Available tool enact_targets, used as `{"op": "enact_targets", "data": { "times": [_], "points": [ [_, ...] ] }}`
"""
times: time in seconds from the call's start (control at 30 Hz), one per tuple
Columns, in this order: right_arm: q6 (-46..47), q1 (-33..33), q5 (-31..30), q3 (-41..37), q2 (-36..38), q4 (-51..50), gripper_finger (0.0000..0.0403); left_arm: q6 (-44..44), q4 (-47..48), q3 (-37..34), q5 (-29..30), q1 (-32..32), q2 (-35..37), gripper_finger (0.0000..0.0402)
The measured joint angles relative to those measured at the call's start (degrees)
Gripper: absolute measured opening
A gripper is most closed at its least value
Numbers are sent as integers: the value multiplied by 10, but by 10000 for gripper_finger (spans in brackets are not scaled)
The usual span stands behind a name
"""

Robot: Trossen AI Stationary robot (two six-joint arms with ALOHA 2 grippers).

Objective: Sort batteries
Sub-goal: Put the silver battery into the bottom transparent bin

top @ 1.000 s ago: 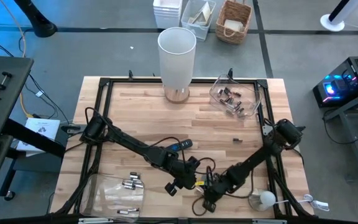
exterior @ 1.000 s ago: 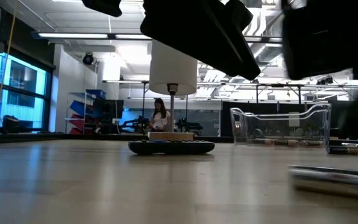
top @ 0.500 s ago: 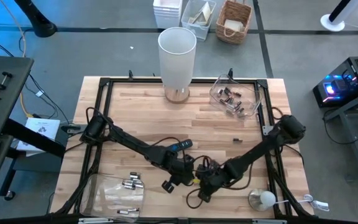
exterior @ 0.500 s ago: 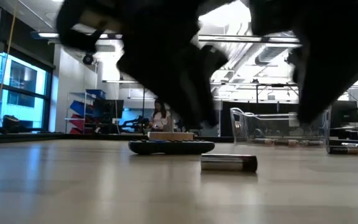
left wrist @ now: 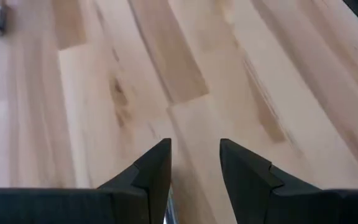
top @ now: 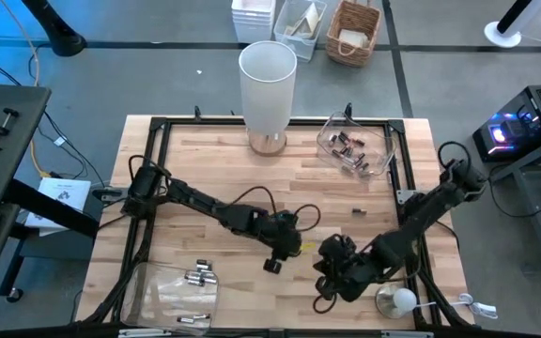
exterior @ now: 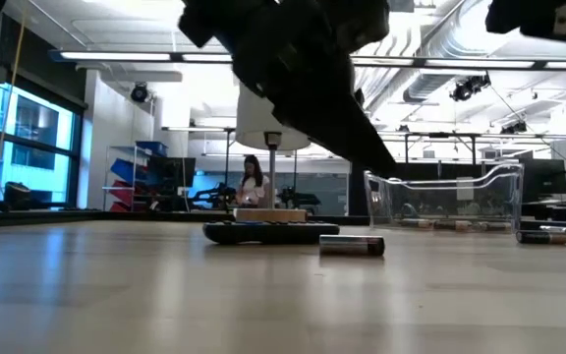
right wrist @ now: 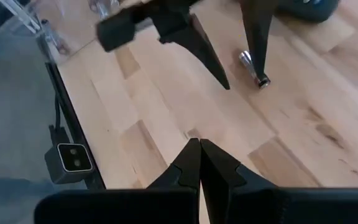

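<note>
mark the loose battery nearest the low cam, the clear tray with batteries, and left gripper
loose battery [exterior: 352, 245]: low view, middle of its side.
clear tray [top: 376, 141]: high view, bare floor near its right wall.
left gripper [left wrist: 194, 155]: left wrist view, midway between its open fingertips.

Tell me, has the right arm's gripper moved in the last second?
Yes. In the low view the right gripper has risen higher above the table.
</note>
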State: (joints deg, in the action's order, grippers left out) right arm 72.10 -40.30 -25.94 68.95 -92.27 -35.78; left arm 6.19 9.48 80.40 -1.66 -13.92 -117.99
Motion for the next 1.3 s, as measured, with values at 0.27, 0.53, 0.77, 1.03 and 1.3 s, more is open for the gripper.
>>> {"op": "enact_targets", "data": {
  "times": [0.27, 0.53, 0.77, 1.03, 1.3],
  "points": [
    [0, 0, -12, 0, 27, -18, 0, 11, 8, -1, 2, 40, -50, 129],
    [0, 2, -15, 0, 27, -4, 0, -43, 20, 3, 9, 61, -74, 129],
    [-5, 2, -24, 0, 27, -8, 0, -39, 40, -3, 61, 66, 10, 129],
    [-3, 2, -41, 0, 27, -10, 0, -13, -1, -2, 52, 150, 67, 129],
    [241, 33, -43, -4, 35, -144, 0, 1, 51, -3, 34, 126, 36, 129]
  ]
}}
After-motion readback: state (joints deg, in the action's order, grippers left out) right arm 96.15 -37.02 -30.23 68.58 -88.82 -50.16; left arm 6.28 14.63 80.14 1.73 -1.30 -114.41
